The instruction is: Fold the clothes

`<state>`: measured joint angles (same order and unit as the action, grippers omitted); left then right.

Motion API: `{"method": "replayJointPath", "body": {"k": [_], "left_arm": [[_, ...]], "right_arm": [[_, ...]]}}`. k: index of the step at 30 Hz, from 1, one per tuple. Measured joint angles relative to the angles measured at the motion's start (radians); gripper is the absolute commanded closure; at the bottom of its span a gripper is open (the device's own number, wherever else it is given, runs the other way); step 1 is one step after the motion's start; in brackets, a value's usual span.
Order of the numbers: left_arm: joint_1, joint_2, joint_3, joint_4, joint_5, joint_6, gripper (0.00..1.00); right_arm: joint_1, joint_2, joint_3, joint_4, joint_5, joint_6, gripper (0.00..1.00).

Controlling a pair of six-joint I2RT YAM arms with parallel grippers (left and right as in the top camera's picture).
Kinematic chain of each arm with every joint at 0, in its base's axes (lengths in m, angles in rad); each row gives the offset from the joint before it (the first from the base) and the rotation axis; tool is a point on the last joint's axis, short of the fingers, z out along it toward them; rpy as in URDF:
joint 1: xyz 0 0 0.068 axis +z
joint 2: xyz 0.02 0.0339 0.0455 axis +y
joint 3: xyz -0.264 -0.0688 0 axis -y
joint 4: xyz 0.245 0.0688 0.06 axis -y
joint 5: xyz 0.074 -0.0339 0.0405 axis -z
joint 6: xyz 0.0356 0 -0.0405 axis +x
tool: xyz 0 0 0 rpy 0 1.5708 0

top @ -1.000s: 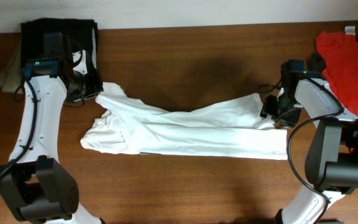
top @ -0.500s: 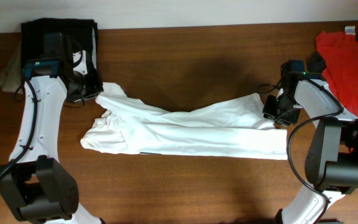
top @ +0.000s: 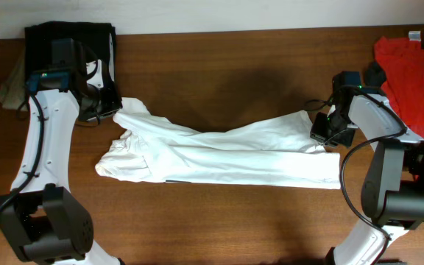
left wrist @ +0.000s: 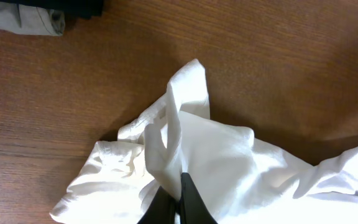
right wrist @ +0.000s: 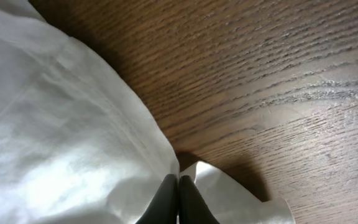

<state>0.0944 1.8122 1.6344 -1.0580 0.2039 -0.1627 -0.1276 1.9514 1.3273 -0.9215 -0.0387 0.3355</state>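
Grasp step of the fold: left gripper (left wrist: 178, 200) clenched on a ridge at the left end of the white garment (top: 219, 151), right gripper (right wrist: 179, 198) clenched on its right hem, cloth lying mid-table (top: 219, 221) — next probably needs the left end lowered while the right gripper pulls the cloth straight.

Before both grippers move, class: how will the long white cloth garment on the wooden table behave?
Probably floppy: the long white cloth garment bunches in soft folds where the left gripper pinches it. Lifted, its middle would likely sag between that and the right gripper. It looks thin, so probably light.
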Motion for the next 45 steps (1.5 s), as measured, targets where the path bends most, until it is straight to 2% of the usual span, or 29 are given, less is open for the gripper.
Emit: {"method": "replayJointPath", "body": {"k": [5, 8, 11, 15, 19, 23, 34, 41, 45], "left_arm": [[0.005, 0.000, 0.000, 0.016, 0.076, 0.000, 1.00], [0.033, 0.000, 0.011, 0.015, 0.192, 0.000, 1.00], [0.055, 0.000, 0.019, -0.001, 0.216, -0.003, 1.00], [0.060, 0.000, 0.021, -0.030, 0.165, -0.004, 1.00], [0.059, 0.000, 0.021, -0.060, 0.032, -0.038, 1.00], [0.059, 0.000, 0.011, -0.052, -0.037, -0.068, 1.00], [0.031, 0.000, -0.076, -0.083, -0.018, -0.093, 1.00], [-0.050, 0.001, -0.225, -0.024, -0.010, -0.097, 0.99], [-0.049, 0.001, -0.289, -0.009, -0.068, -0.135, 1.00]], "right_arm": [[-0.004, 0.000, 0.017, -0.022, -0.003, 0.024, 0.96], [-0.031, -0.005, 0.099, -0.103, -0.011, 0.027, 0.96], [-0.056, -0.014, 0.149, -0.131, -0.014, 0.022, 0.96], [-0.068, -0.015, 0.164, -0.135, -0.031, 0.019, 0.96], [-0.070, -0.015, 0.175, -0.142, -0.050, -0.012, 0.96], [-0.089, -0.015, 0.190, -0.146, -0.061, -0.026, 0.96], [-0.101, -0.015, 0.191, -0.254, -0.061, -0.035, 0.96], [-0.101, -0.015, 0.192, -0.369, -0.060, -0.070, 0.96], [-0.101, -0.015, 0.192, -0.407, -0.003, -0.082, 0.96]]}}
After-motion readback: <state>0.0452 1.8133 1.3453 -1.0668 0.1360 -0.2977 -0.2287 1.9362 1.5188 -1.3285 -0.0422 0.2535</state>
